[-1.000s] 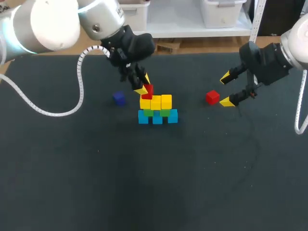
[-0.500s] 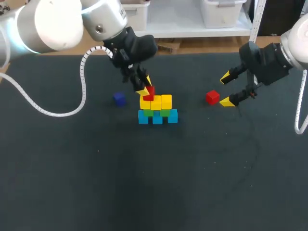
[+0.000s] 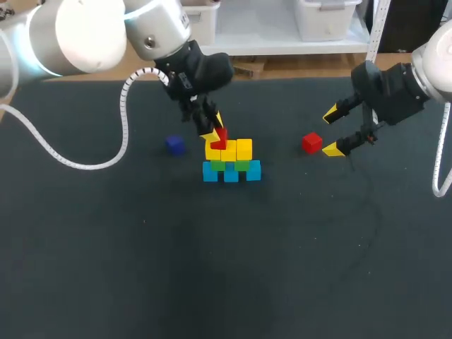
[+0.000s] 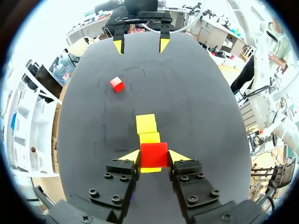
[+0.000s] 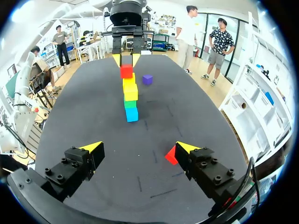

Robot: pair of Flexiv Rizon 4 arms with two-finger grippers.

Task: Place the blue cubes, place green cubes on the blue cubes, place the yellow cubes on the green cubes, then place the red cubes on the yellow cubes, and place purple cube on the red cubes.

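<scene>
A stack stands mid-table: blue cubes (image 3: 231, 173) at the bottom, green cubes (image 3: 242, 165) on them, a row of yellow cubes (image 3: 229, 150) on top. My left gripper (image 3: 213, 128) is shut on a red cube (image 3: 219, 137), which it holds at the left end of the yellow row; in the left wrist view the red cube (image 4: 154, 153) sits between the fingers, over the yellow cubes (image 4: 145, 124). A second red cube (image 3: 311, 143) lies to the right, just beside my open right gripper (image 3: 330, 131). The purple cube (image 3: 174, 145) lies left of the stack.
In the right wrist view the loose red cube (image 5: 171, 155) lies by one finger of the right gripper (image 5: 138, 151), with the stack (image 5: 130, 95) and purple cube (image 5: 147, 79) farther ahead. The dark table (image 3: 226, 268) stretches toward the front.
My left gripper has shifted slightly right and down with the red cube, closer onto the yellow row. The right arm has stayed still.
</scene>
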